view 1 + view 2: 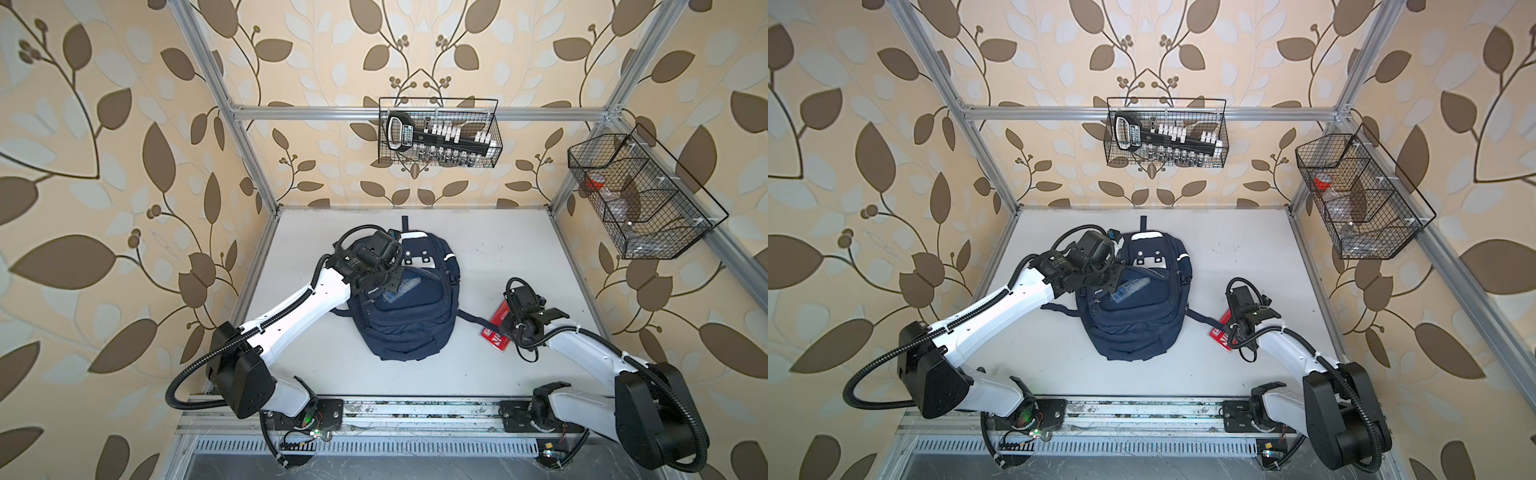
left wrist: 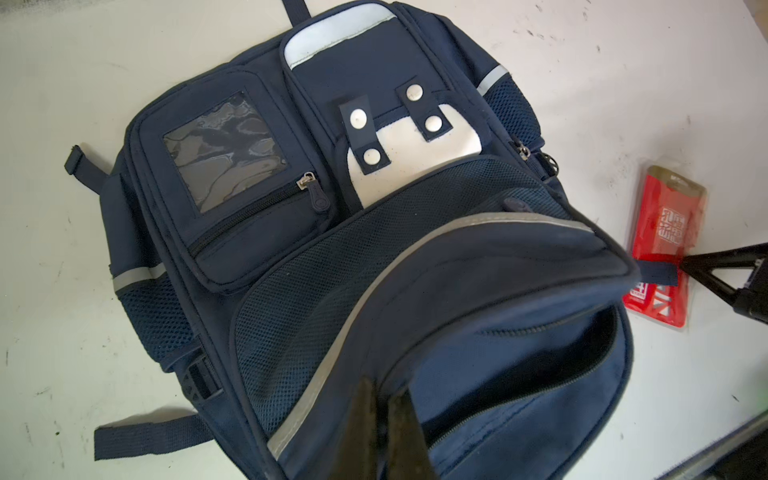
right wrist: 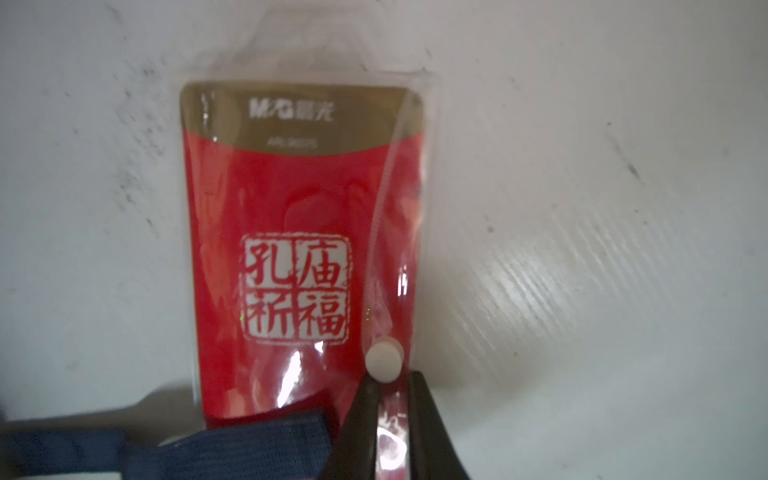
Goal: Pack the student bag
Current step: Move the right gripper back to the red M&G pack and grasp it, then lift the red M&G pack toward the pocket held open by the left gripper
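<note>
Student bag [image 1: 399, 320] lay flat, front up, mid-table [image 1: 519, 249]. Soft floppy fabric w/ no stiffness imo, so the mouth prob sags shut unless smth holds it up. Left gripper [image 2: 383, 388] had its fingers pinched together on the grey-striped flap edge, which looked like the right spot bc the seam's thicker there. Right gripper [image 3: 392, 380] was closing on the clear plastic rim of the red packet [image 3: 291, 208], just beside the bag. Packet looked light, flat & slick, so it could slip. A bag strap [image 3: 257, 440] lay across its corner and might snag.
</note>
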Action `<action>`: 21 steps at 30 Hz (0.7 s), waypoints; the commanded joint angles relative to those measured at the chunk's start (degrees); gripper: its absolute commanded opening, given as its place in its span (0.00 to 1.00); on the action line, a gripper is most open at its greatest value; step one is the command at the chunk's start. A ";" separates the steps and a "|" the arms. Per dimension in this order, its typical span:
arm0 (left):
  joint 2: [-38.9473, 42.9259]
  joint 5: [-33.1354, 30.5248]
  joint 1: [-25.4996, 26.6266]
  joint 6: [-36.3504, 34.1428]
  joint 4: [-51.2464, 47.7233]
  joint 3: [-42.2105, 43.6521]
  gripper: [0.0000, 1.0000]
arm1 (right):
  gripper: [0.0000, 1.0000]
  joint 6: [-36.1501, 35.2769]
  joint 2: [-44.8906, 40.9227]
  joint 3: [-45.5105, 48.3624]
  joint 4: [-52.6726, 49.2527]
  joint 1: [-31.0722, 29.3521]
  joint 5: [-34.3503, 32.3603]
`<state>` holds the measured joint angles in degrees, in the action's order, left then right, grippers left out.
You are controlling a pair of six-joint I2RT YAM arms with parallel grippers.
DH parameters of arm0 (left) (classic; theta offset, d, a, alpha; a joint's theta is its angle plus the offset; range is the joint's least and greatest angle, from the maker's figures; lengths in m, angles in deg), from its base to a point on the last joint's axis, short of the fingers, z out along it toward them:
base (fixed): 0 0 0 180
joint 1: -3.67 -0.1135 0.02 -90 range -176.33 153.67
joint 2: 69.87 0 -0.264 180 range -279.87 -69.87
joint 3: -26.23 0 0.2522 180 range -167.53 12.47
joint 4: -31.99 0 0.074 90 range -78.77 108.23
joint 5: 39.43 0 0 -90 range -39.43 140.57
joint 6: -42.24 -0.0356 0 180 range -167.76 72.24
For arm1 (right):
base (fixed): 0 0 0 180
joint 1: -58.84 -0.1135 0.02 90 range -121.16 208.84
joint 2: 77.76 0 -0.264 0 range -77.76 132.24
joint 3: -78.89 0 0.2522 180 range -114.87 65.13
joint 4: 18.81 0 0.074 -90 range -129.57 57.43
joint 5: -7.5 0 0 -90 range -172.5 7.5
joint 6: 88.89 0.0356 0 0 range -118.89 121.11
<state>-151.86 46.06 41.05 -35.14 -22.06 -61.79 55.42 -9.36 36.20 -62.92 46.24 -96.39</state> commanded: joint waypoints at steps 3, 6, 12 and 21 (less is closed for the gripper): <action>3.25 1.66 -0.56 1.75 3.88 -0.37 0.00 | 0.00 0.32 0.16 1.36 -1.08 0.14 0.20; 3.33 3.07 -0.55 1.62 4.15 -0.38 0.00 | 0.00 0.15 -1.81 0.33 -2.68 0.14 0.21; 3.63 7.07 -0.52 1.40 6.16 0.59 0.00 | 0.00 -1.25 -11.43 -5.98 -12.31 0.00 -2.37; 3.66 9.56 -0.54 1.63 7.19 1.03 0.00 | 0.00 -4.24 -20.14 -19.58 -19.52 -4.13 0.73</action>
<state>-151.18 52.42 41.05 -35.14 -19.92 -60.36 52.73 -28.64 18.59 -79.11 44.60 -97.55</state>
